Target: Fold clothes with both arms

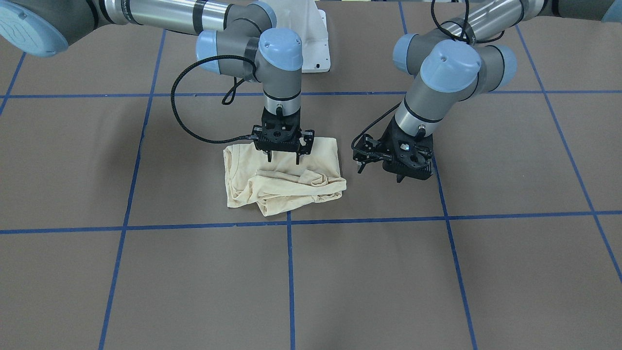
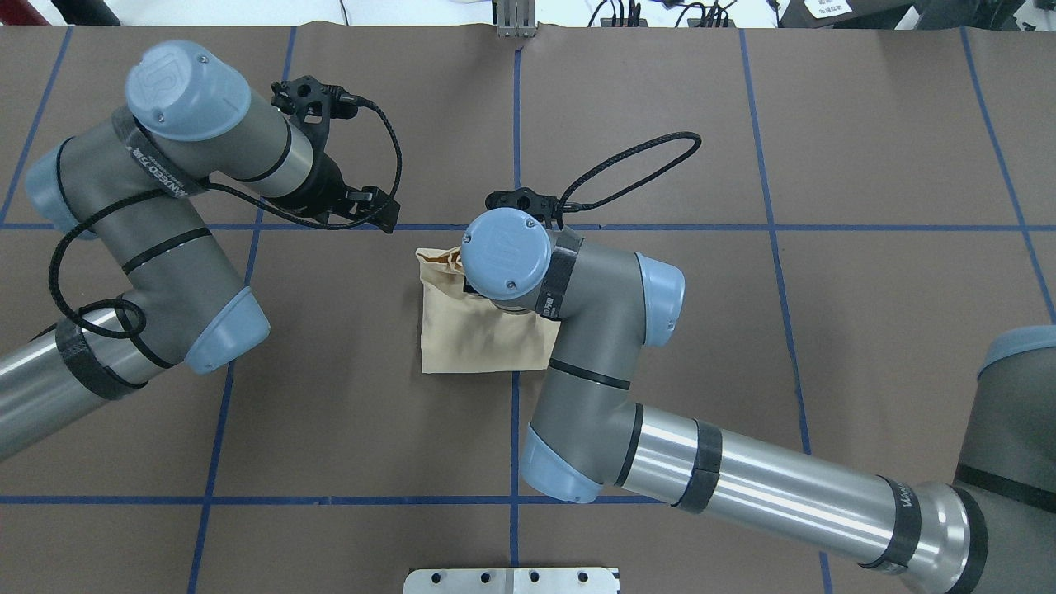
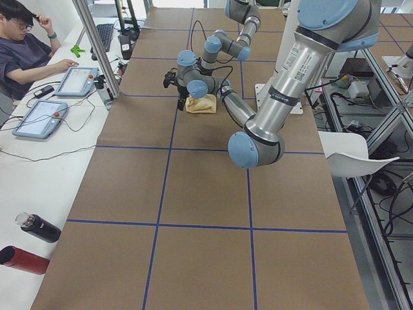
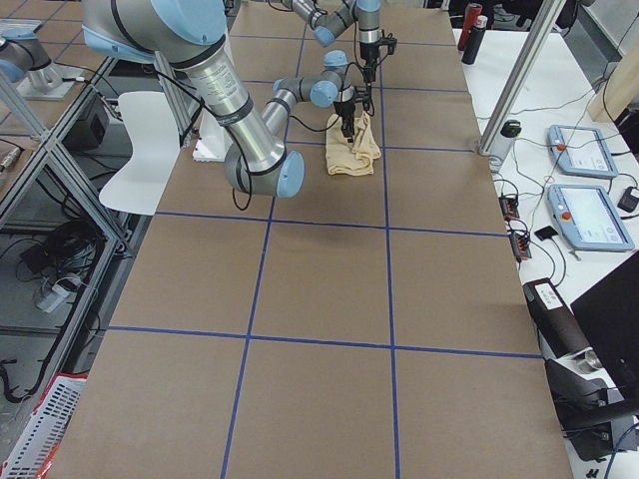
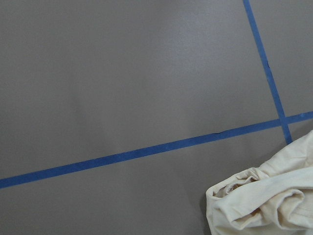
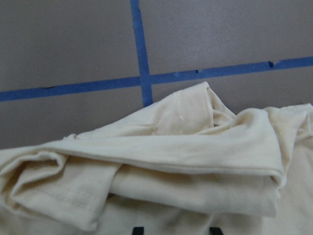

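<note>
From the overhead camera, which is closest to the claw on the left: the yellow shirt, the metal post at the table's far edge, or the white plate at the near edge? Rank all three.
1. The T-shirt: nearest, just right of the left gripper and a little toward the robot.
2. The metal post: at the table's far edge, ahead and to the right.
3. The white plate: at the near edge by the robot, clearly farthest.
</note>
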